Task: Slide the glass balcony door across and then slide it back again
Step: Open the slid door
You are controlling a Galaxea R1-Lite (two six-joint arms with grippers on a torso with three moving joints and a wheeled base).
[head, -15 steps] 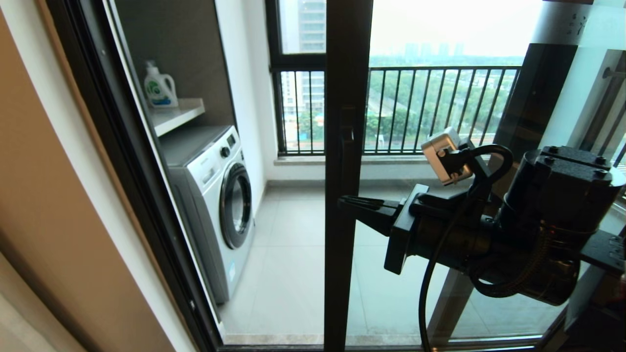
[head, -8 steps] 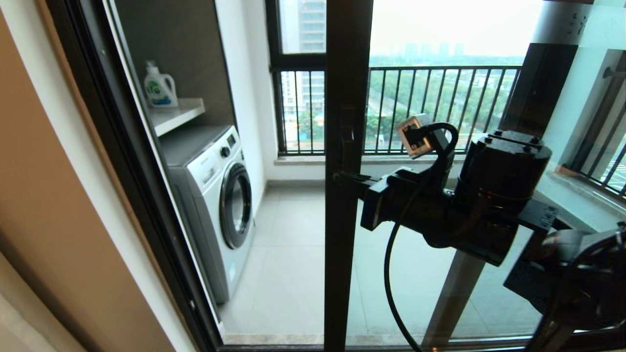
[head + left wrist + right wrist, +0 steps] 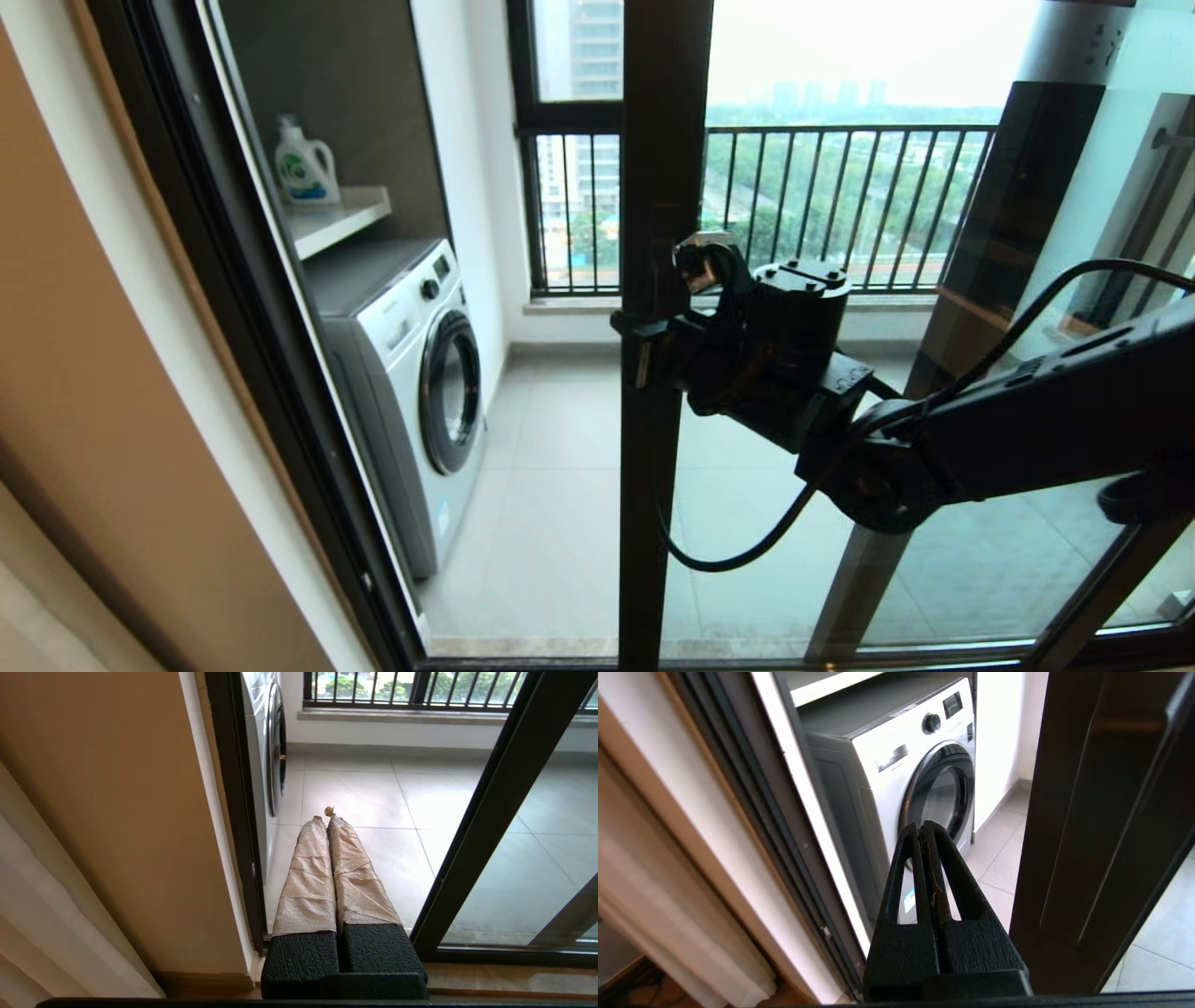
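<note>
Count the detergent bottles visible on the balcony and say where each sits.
1. The white detergent bottle stands on the white shelf above the washing machine, left of the glass balcony door. Others may be hidden beyond the frame.

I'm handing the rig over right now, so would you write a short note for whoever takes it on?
Right tool: shut, empty, at the leading edge of the glass balcony door at handle height.
Left tool: shut, empty, parked low by the doorway.
Door: partly open, with a gap on the washing machine side.
Done: cannot tell which pass this is.
Left: finish the slide and return the door.
</note>
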